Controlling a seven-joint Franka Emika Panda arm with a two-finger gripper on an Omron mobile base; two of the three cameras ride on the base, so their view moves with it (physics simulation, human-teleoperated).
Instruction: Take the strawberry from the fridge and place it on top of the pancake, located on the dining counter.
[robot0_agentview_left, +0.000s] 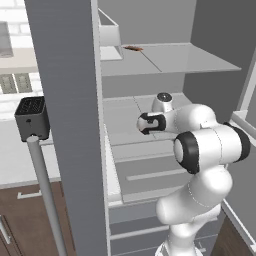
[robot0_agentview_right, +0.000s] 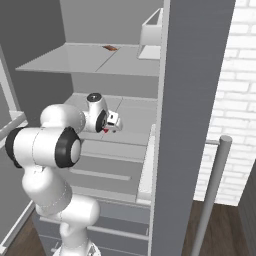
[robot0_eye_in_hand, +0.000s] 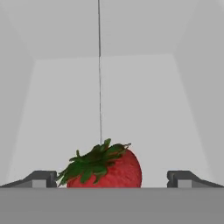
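I have the pincer (robot0_eye_in_hand: 112, 179) spread wide around the small red strawberry with green leaves (robot0_eye_in_hand: 105, 168), low centre of the hand view, on a pale grey fridge shelf (robot0_agentview_left: 125, 125). Nothing gripped yet; grasp, carry and pancake placement remain.

Arm reaches forward, gripper (robot0_eye_in_hand: 112, 178) spread wide (nothing clamped).

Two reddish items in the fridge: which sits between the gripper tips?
The strawberry, bright red with green leaves, on the middle shelf. The flat reddish-brown item lies one shelf higher.
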